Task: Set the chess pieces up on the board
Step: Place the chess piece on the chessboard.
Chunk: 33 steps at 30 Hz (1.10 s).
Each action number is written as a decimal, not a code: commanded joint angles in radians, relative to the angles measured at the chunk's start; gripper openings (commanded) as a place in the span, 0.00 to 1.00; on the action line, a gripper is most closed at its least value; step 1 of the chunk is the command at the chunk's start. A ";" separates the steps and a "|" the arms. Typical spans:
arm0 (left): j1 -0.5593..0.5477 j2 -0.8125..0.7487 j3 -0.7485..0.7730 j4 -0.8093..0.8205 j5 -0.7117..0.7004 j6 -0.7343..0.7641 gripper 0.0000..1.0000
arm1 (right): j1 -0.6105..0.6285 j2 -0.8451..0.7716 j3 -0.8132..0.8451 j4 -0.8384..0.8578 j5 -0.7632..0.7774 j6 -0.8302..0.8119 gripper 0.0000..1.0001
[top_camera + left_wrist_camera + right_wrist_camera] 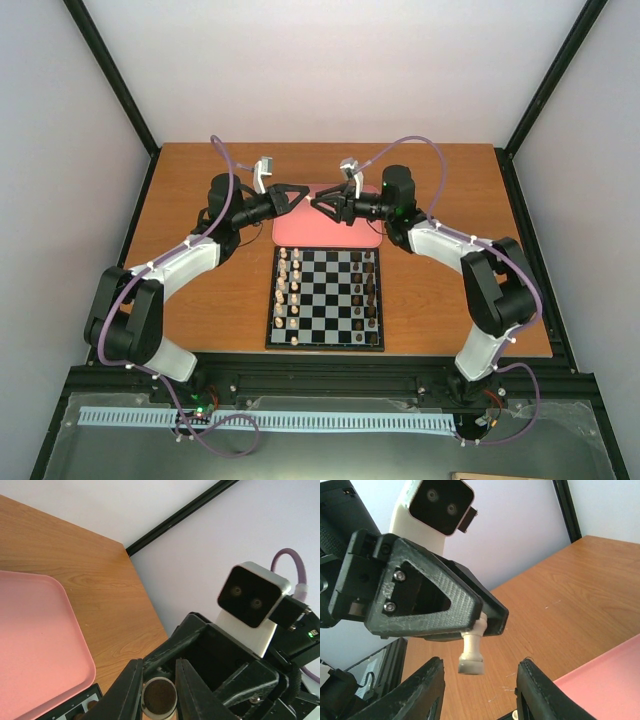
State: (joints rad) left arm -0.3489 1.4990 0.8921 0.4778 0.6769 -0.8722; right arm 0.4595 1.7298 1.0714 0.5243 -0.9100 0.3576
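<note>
1. Top view: my left gripper (300, 194) and my right gripper (320, 204) meet tip to tip above the pink tray (300, 236), just beyond the board (330, 312).
2. Left wrist view: my left gripper is clamped on a cream chess piece (159, 698).
3. Right wrist view: my right gripper has its jaws apart on both sides of this piece and does not touch it.

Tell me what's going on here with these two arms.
The two arms meet in mid-air over the pink tray, just behind the board. The left gripper is shut on a cream chess piece. The right gripper has its jaws open on either side of it, not touching. It looks like a handover. On the board, cream pieces line the left side and dark pieces the right.
</note>
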 commanded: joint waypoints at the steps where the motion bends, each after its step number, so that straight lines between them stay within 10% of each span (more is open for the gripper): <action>1: 0.000 0.000 0.021 0.031 0.014 -0.011 0.01 | 0.001 0.033 0.038 0.034 -0.047 0.018 0.41; 33: 0.001 0.027 0.027 0.038 0.014 -0.001 0.01 | 0.025 0.060 0.099 -0.087 -0.099 -0.041 0.19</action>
State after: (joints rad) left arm -0.3489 1.5158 0.8921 0.4786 0.6846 -0.8722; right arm 0.4740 1.8000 1.1538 0.4435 -0.9966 0.3393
